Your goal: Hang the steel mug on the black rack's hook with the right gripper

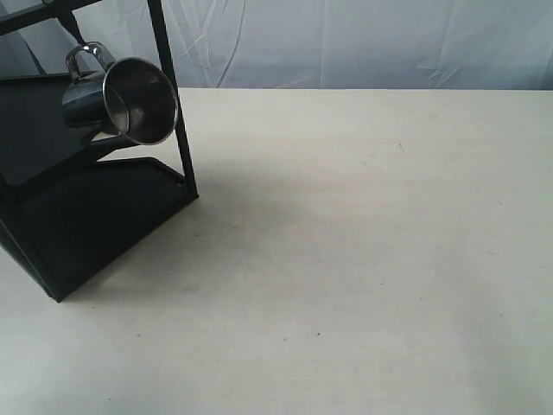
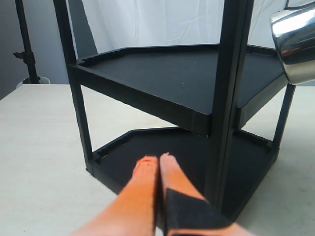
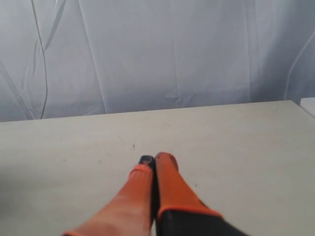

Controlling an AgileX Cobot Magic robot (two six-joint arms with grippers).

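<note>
- The right gripper (image 3: 156, 160) is closed on nothing, pointing over bare table (image 3: 236, 132).
- The steel mug (image 1: 121, 99) hangs at about 10 o'clock in the exterior view, on the black rack (image 1: 104, 216).
- The task looks finished; nothing remains.

Lab setup: white backdrop sheet (image 3: 172, 54), bare table (image 1: 363, 259).

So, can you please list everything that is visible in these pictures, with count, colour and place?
steel mug: one, shiny silver, hanging by its handle at the top of the rack, mouth tilted toward the camera.
black rack: one, matte black, two trays, far left of the table.
table: one, pale beige, under the rack.
curtain: one, white, behind the table.
left gripper: one, orange fingers shut, facing the rack.
right gripper: one, orange fingers shut, over bare table.
</note>
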